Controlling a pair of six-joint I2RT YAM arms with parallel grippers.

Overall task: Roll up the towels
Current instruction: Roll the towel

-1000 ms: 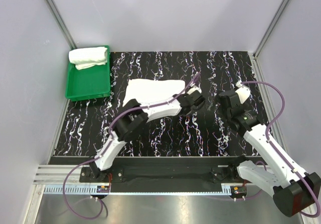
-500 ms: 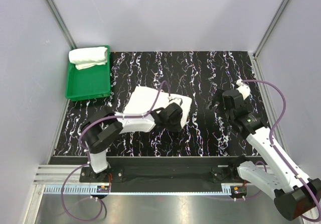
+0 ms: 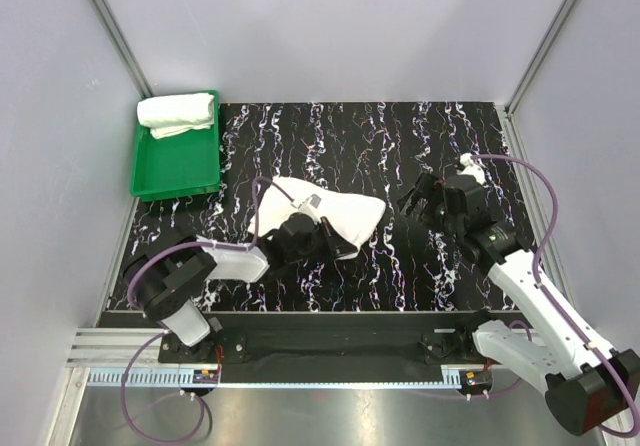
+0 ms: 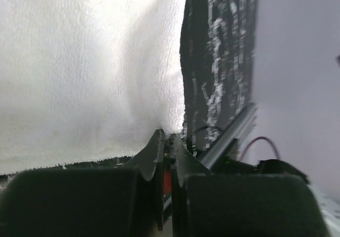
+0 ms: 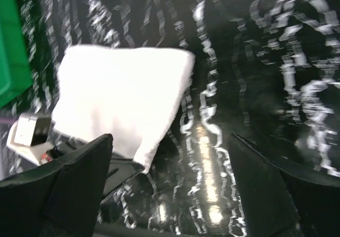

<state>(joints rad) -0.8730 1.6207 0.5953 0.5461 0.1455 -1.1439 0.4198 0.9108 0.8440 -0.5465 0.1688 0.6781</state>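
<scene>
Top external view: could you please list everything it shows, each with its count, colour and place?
unrolled towel: one, white, mid-table, left of centre
rolled towel: one, white, at the far end of the tray
tray: one, green, far left corner of the table
table top: one, black with white marbling, between pale walls
cables: two, purple, one along each arm
arms: two, white and black, bases at the near edge
left pincer: one, black, shut on the unrolled towel's near edge
right pincer: one, black, open, right of that towel, holding nothing

Towels [image 3: 340, 214] soft matt cloth; tray [image 3: 175, 168] smooth plastic; tabletop [image 3: 400, 146] glossy.
</scene>
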